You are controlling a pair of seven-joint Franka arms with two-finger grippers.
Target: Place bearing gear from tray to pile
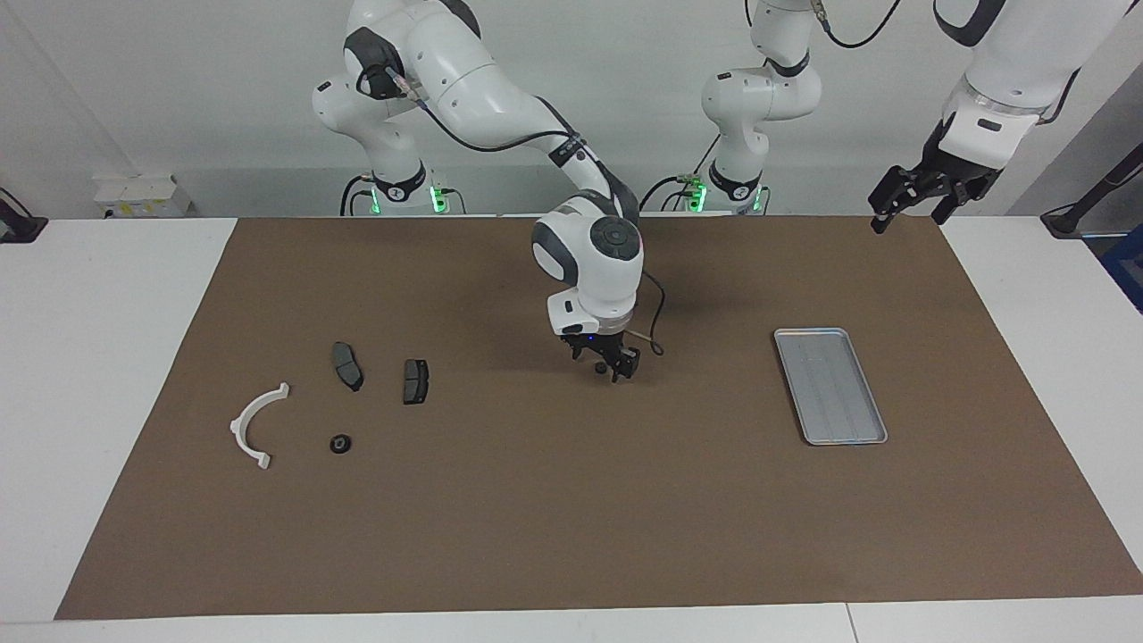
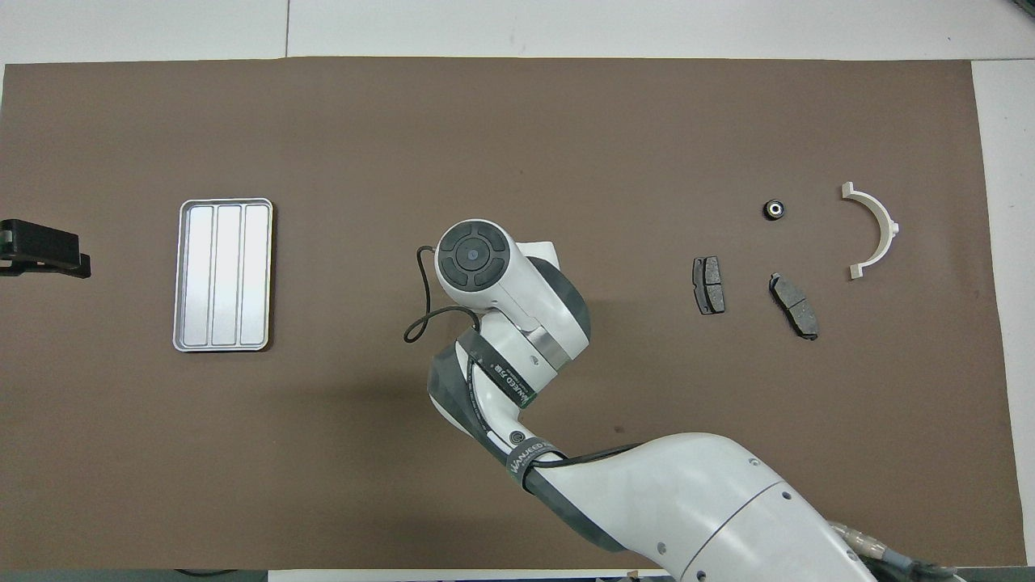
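Observation:
A small black bearing gear (image 1: 600, 366) lies on the brown mat mid-table, away from the tray. My right gripper (image 1: 608, 369) is down at it, fingers open on either side of it. From overhead, my right wrist hides both the gripper and this gear. The silver tray (image 1: 830, 384) (image 2: 224, 275) sits empty toward the left arm's end. The pile lies toward the right arm's end: a white half-ring bracket (image 1: 237, 429) (image 2: 889, 226), two dark brake pads (image 1: 347, 366) (image 1: 415, 381) and a second bearing gear (image 1: 339, 443) (image 2: 775, 210). My left gripper (image 1: 920, 192) (image 2: 44, 255) hangs open, high over the mat's edge beside the tray.
The brown mat (image 1: 571, 536) covers most of the white table. A cable loop (image 2: 424, 319) hangs off my right wrist over the mat.

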